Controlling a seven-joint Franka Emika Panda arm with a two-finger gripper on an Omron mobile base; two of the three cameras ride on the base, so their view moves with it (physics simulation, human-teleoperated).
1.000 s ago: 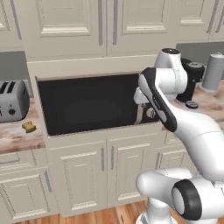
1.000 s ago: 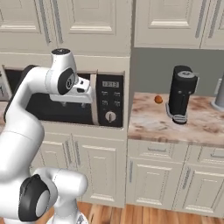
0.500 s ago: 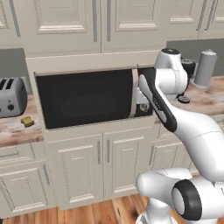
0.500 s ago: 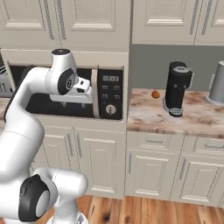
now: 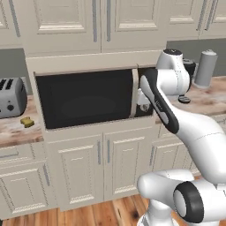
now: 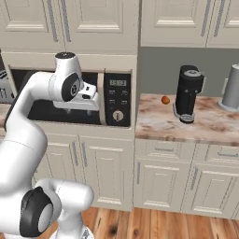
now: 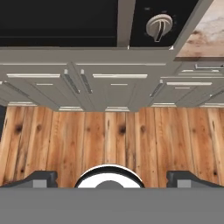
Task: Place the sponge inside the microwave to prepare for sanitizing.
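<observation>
the microwave (image 5: 86, 99) sits built in under the upper cabinets (image 5: 99, 24), its black glass door shut, the pale vertical handle (image 5: 134, 92) at its 3 o'clock edge. in the right base view the black button panel (image 6: 117, 99) with its round knob (image 6: 118, 115) lies at 3 o'clock of that handle. the sponge (image 5: 27, 122), a small yellow block, lies on the marbled counter (image 5: 17, 130) at 9 o'clock of the microwave, well apart from the arm, just at 5 o'clock of the silver toaster (image 5: 10, 97).

the gripper (image 6: 88, 97) hangs in front of the microwave door near the handle, pointing down, holding nothing. in the hand view its 2 dark fingertips (image 7: 40, 178) stand far apart at the bottom corners, jaws spread wide, with the wooden floor (image 7: 109, 140) and lower cabinet doors (image 7: 105, 87) below them and the knob at 1 o'clock.

on the counter at 3 o'clock of the microwave stand a black coffee machine (image 6: 187, 92), a small orange-brown round thing (image 6: 165, 100) just at its 9 o'clock, and a grey canister (image 6: 231, 87) at the far 3 o'clock edge.
</observation>
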